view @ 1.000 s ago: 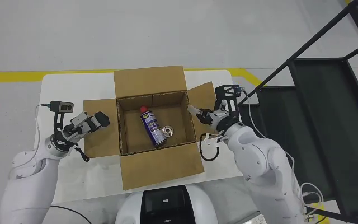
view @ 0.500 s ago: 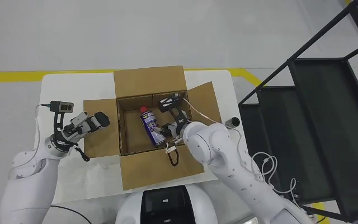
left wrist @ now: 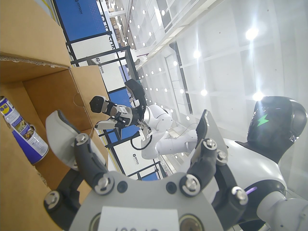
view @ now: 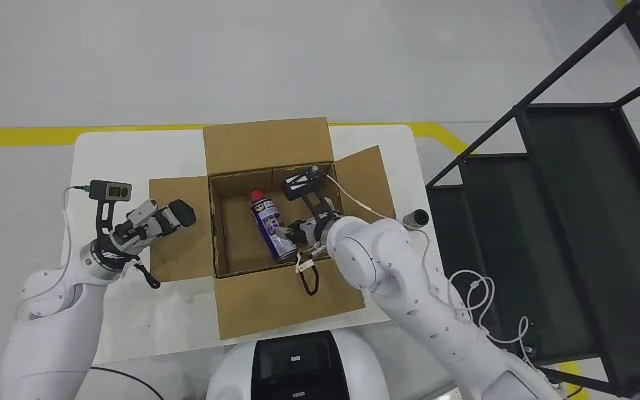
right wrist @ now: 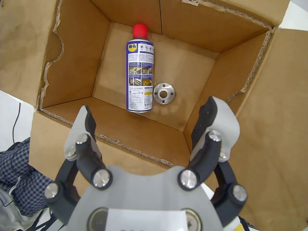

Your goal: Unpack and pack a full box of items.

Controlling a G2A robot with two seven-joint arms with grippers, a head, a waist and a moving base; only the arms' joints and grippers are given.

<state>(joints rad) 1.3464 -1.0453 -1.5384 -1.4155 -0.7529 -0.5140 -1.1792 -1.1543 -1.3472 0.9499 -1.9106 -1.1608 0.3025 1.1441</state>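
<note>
Cardboard box (right wrist: 192, 32) looks nearly unpacked: only a spray can (right wrist: 140, 73) and a metal flange (right wrist: 164, 94) lie touching on its floor. The right gripper (right wrist: 148, 108) hangs spread above them, and the left gripper (view: 170, 215) sits spread beside the box.

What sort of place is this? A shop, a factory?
Probably a warehouse or factory hall: a yellow floor line, metal stairs beside the table, and a high ceiling with rows of lights.
</note>
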